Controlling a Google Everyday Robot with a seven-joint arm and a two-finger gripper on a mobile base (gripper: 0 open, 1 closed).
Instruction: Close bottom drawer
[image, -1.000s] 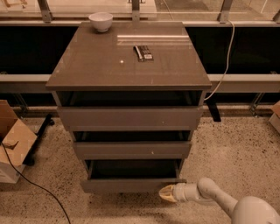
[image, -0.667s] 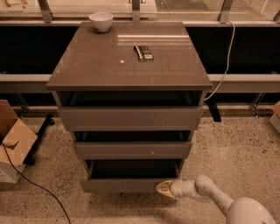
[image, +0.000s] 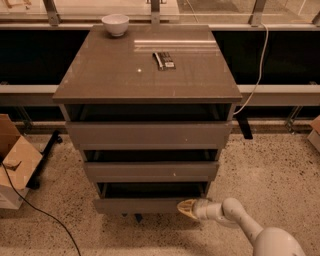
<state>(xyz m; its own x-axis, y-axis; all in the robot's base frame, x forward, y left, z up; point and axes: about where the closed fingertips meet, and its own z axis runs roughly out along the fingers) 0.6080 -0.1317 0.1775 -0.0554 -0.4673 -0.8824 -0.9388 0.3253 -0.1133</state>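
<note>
The bottom drawer (image: 140, 205) is the lowest of three in the grey-brown cabinet (image: 147, 75). It stands pulled out a little, its plain flat front facing me and a dark gap showing above it. My gripper (image: 186, 209) comes in from the lower right on a white arm (image: 240, 225). Its yellowish tip lies against the right end of the bottom drawer's front. The middle drawer (image: 150, 170) and the top drawer (image: 147, 134) also stand slightly out.
A white bowl (image: 115, 24) and a small dark object (image: 163, 60) lie on the cabinet top. A cardboard box (image: 15, 165) and a black cable (image: 45, 215) are on the speckled floor at left. A white cable (image: 257, 75) hangs at right.
My gripper has moved forward to the right end of the bottom drawer's front. The drawer looks pushed in slightly.
</note>
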